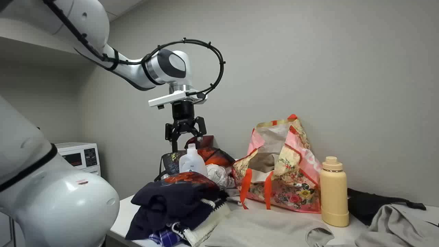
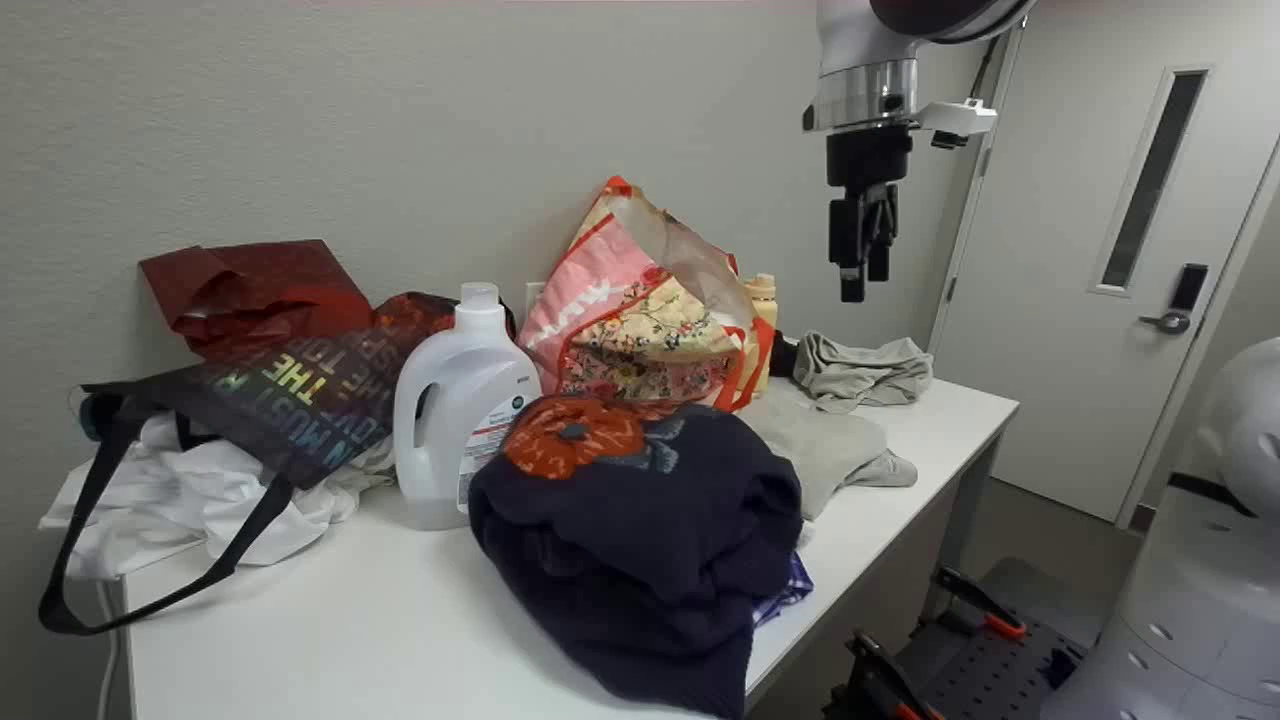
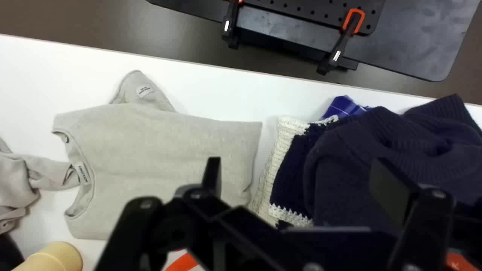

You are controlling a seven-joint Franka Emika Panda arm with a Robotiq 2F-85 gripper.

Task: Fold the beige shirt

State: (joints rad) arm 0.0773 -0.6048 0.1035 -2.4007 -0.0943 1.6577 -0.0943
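Note:
The beige shirt lies flat on the white table in the wrist view. Its round neck opening faces left, and a flap with a label sticks out toward the table edge. It shows in both exterior views. A second, crumpled grey-beige garment lies past its neck end and also shows in both exterior views. My gripper is open and empty, raised well above the table. It points down in both exterior views. The gripper's dark linkage hides the shirt's lower right corner in the wrist view.
A navy sweater lies on a cream-and-navy knit beside the shirt. A detergent bottle, a floral bag and a yellow bottle stand along the back. A black cloth lies behind the grey-beige garment.

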